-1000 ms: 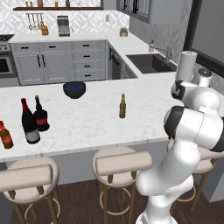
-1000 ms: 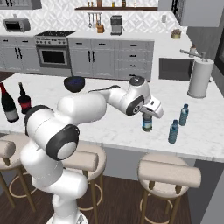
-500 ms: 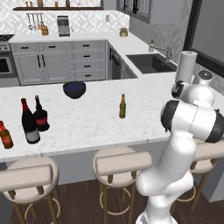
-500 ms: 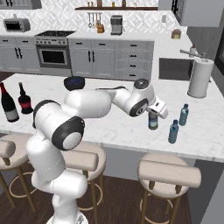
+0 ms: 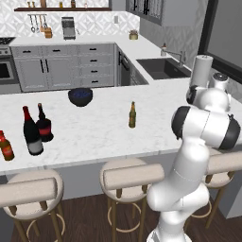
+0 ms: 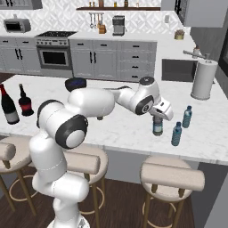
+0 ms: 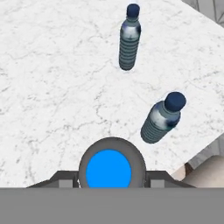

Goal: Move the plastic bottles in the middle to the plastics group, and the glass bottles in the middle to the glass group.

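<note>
Fingers of the gripper [image 6: 157,119] are closed around the top of a small water bottle [image 6: 157,126], which is standing upright on the white marble counter [image 6: 116,133] near its front edge. From the hand camera the blue cap [image 7: 108,172] of that bottle is sitting right between the two dark fingers, though the pads themselves are mostly hidden, so the contact looks like a grip rather than being plainly shown. Two more water bottles are standing just to the right: one nearer the edge [image 6: 177,134] and one farther back [image 6: 187,117], apart from each other and from the held bottle. A paper towel roll [image 6: 204,79] is standing behind them by the sink [image 5: 163,68]. Well to the left, the amber beer bottle [image 5: 132,115] is standing alone mid-counter, and the tall wine bottle [image 5: 31,132] is standing beside a squat dark bottle [image 5: 43,124] and a small orange-red bottle [image 5: 5,146]. A dark bowl [image 5: 80,96] is resting farther back.
</note>
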Available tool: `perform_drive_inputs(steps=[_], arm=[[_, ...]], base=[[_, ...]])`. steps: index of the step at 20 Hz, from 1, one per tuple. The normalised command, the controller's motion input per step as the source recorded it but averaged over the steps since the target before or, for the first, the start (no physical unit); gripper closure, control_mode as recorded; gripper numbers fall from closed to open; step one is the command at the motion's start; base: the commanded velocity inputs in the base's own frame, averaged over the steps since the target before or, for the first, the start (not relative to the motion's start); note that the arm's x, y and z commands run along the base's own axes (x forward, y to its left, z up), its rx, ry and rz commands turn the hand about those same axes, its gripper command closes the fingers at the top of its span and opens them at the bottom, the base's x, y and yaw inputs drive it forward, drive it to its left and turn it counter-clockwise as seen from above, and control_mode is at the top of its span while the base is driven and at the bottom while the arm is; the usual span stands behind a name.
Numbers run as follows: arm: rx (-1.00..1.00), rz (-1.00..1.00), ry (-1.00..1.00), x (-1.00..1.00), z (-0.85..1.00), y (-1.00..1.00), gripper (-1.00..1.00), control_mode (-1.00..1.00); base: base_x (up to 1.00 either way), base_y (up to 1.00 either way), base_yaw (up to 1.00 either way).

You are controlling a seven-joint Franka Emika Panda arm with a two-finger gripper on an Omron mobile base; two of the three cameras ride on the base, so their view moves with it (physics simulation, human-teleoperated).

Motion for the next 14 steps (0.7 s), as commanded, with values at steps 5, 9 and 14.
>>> perform_drive_inputs(steps=[5, 9, 14], arm=[[0.00, 0.00, 0.04, 0.00, -0.14, 0.00, 1.00, -1.00], [0.00, 0.00, 0.00, 0.00, -0.20, -0.01, 1.00, -1.00], [0.04, 0.00, 0.00, 0.00, -0.05, -0.18, 1.00, -1.00]], base=[[0.00, 0.00, 0.00], [0.00, 0.00, 0.00], [0.00, 0.00, 0.00]])
